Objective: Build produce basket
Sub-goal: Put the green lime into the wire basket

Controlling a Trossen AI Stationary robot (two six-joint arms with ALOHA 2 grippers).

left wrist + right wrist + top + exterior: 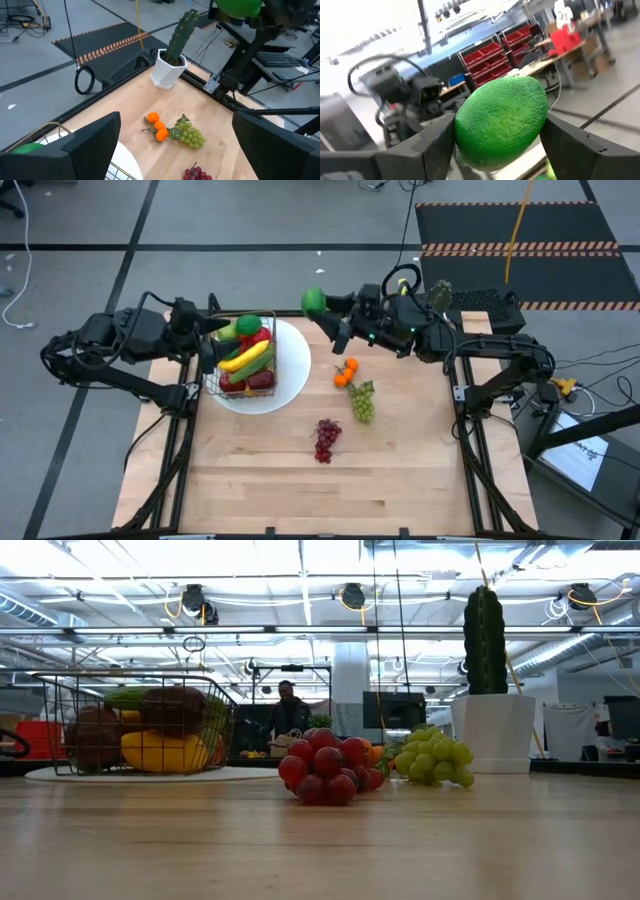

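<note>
Lime (pixel 501 121) sits clamped in my right end effector (pixel 318 306), upper centre of frame, above the tabletop's (pixel 300 480) far edge. Left end effector (pixel 205 340) gapes empty beside the basket (pixel 243 358), seemingly nearly full, centre-left.

We see a bright green lime (pixel 501 120), red grapes (pixel 326 439), pale green grapes (pixel 363 404), small oranges (pixel 345 373) and a white plate (pixel 293 375).

- Right gripper (pixel 318 304) up high past the table's far edge, fingers (pixel 432 145) clamped on a green lime (pixel 501 122).
- Left gripper (pixel 208 340) raised, jaws spread wide, holding nothing.
</note>
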